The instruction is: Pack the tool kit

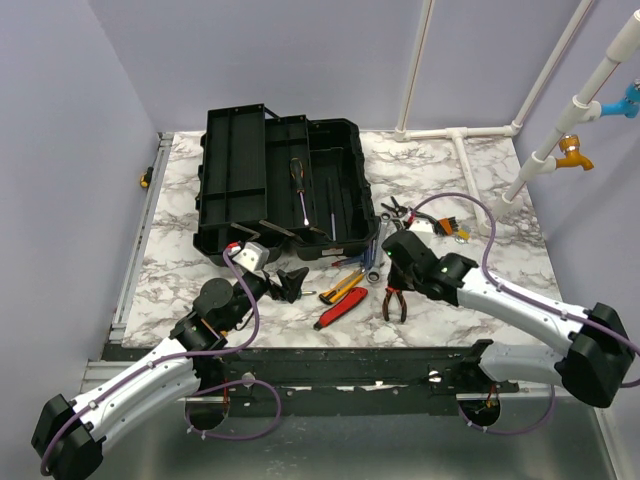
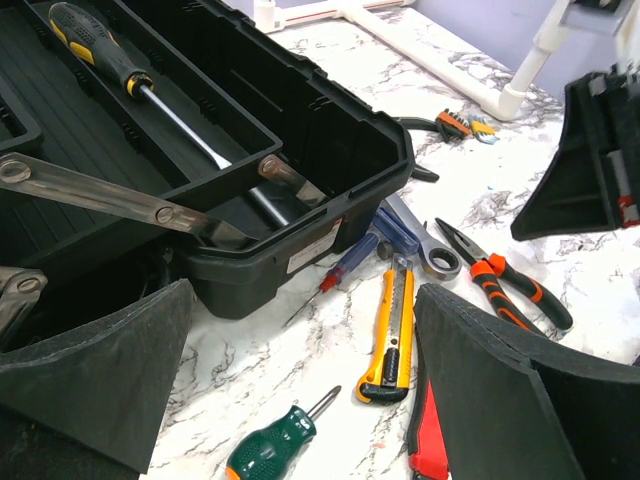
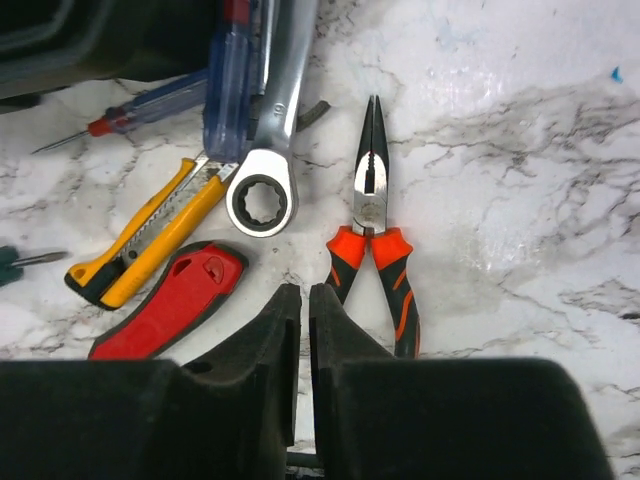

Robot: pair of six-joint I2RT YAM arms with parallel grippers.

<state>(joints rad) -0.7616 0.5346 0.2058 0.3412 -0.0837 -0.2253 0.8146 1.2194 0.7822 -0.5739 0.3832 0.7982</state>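
Now, toolbox [image 1: 250, 190] lying open, screwdriver [image 2: 130, 75] inside, left gripper [image 1: 291, 282] spread wide and empty near its front, right gripper [image 3: 305, 296] closed on nothing, just beside orange pliers [image 3: 372, 235]

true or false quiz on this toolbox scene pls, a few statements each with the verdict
1. The toolbox stands open. True.
2. The left pincer is shut on the green screwdriver. False: its jaws stand wide apart, and that screwdriver lies on the table.
3. The orange-handled pliers lie on the table, outside the toolbox. True.
4. No tool is in the toolbox yet. False: a yellow-and-black screwdriver lies in its tray.
5. The right pincer grips the pliers. False: its jaws are nearly together with nothing between them, close by the pliers' handles.
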